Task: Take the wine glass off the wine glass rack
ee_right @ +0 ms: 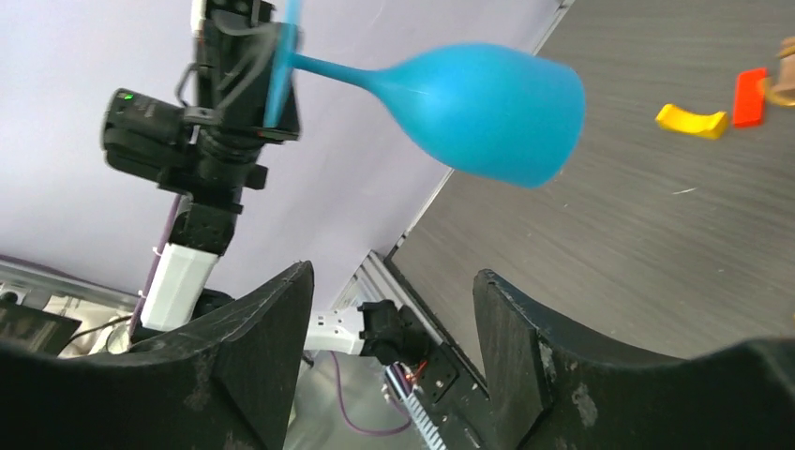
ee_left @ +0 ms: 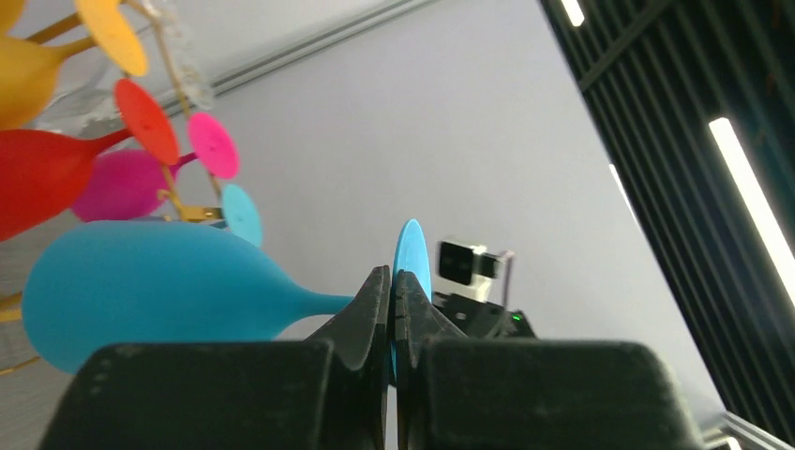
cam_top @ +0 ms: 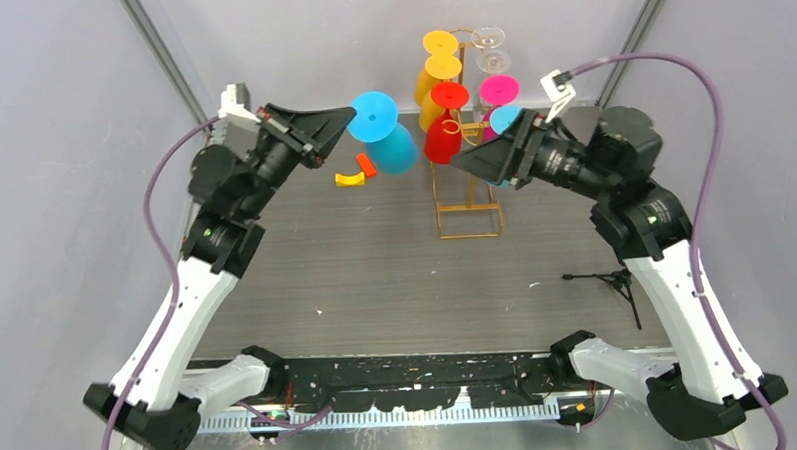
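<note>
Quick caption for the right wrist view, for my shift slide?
Open right gripper faces the matte blue wine glass, held sideways in mid-air by the left gripper pinching its round foot.

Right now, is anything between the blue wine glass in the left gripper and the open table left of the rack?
Only two small pieces: a yellow block and an orange block lie on the table under the blue wine glass, which the left gripper holds at its foot. Nothing else visible blocks it.
</note>
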`<act>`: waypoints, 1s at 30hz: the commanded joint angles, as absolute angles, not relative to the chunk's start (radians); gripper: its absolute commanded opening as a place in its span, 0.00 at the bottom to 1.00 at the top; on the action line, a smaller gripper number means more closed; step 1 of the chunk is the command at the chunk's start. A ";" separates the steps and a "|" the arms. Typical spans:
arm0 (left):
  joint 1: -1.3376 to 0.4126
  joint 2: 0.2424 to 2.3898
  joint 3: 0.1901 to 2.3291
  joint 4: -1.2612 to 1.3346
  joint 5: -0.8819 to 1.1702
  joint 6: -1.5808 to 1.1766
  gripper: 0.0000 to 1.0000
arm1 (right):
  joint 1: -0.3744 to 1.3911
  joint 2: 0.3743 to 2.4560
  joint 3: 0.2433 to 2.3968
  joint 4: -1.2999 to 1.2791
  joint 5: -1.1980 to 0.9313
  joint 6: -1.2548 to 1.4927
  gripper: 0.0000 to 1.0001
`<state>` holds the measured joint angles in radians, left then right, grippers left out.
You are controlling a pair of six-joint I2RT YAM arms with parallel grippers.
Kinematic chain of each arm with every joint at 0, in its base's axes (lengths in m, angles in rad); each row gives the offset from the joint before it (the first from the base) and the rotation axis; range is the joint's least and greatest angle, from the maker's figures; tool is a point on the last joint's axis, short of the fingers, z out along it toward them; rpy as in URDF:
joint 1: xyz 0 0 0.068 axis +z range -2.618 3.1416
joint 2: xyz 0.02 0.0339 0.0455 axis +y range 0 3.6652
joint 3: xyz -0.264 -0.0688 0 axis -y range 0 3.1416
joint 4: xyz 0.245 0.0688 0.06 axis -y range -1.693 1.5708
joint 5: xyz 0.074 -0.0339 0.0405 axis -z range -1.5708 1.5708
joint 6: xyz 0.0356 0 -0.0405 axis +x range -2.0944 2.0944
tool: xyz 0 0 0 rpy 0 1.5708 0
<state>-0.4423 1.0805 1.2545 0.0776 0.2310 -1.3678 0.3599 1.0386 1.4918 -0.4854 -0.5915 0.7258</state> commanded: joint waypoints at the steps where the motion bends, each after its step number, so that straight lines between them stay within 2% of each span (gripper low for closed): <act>1: -0.442 0.998 1.226 0.099 0.213 -1.402 0.00 | 0.488 1.049 1.465 -0.418 -0.421 0.735 0.71; 4: -0.442 0.950 1.208 0.074 0.188 -1.433 0.00 | 0.548 0.976 1.340 -0.229 -0.263 0.842 0.76; 7: -0.443 0.916 1.204 0.072 0.181 -1.482 0.00 | 0.560 0.908 1.165 -0.076 -0.190 0.954 0.80; 10: -0.443 0.890 1.215 0.069 0.179 -1.537 0.00 | 0.566 0.897 1.115 0.007 -0.161 1.020 0.82; 19: -0.443 0.861 1.081 0.293 0.181 -1.871 0.00 | 0.581 0.916 0.988 0.343 -0.260 1.193 0.85; 26: -0.443 0.858 1.068 0.306 0.168 -1.918 0.00 | 0.594 0.942 0.981 0.430 -0.325 1.232 0.85; 30: -0.443 0.863 1.053 0.333 0.161 -1.931 0.00 | 0.594 0.978 0.953 0.651 -0.392 1.378 0.80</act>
<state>-0.4416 0.8700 1.0576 0.2413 0.1600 -1.8919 0.5842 0.9504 0.9668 0.3717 -0.3016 1.2350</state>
